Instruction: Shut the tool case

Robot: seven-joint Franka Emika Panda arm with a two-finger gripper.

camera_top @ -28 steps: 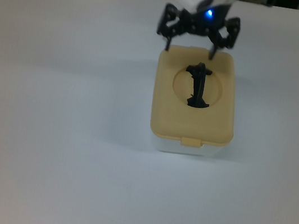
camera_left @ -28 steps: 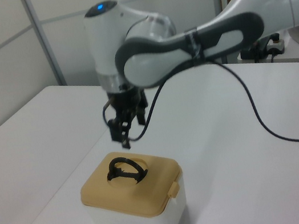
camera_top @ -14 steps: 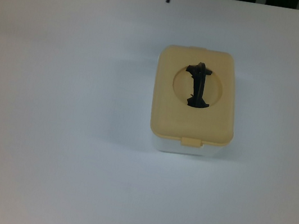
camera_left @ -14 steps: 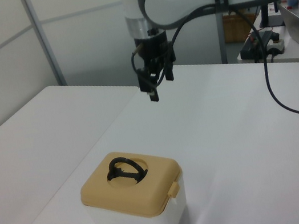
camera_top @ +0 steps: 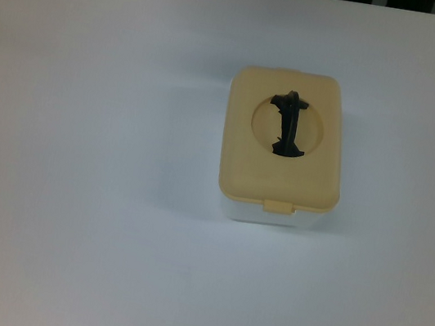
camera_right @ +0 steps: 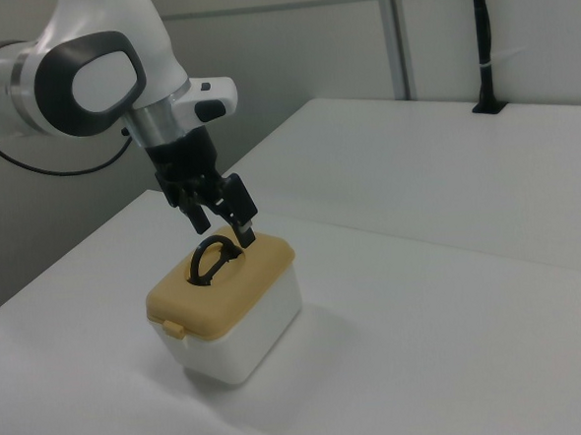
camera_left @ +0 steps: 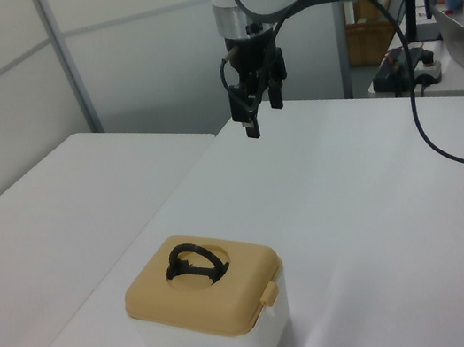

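white rectangular plastic tool case (camera_left: 214, 338) with tan lid (camera_top: 284, 136) seated, on white counter (camera_top: 87, 151) | long axis top-to-bottom in top view | pincer (camera_left: 259, 113) raised, pointing down, spread, empty

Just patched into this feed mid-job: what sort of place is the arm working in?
Probably a lab or office workroom: a big plain white table, partition wall panels behind it, and a side desk with cables and gear. Only a tan-lidded box sits on the table.
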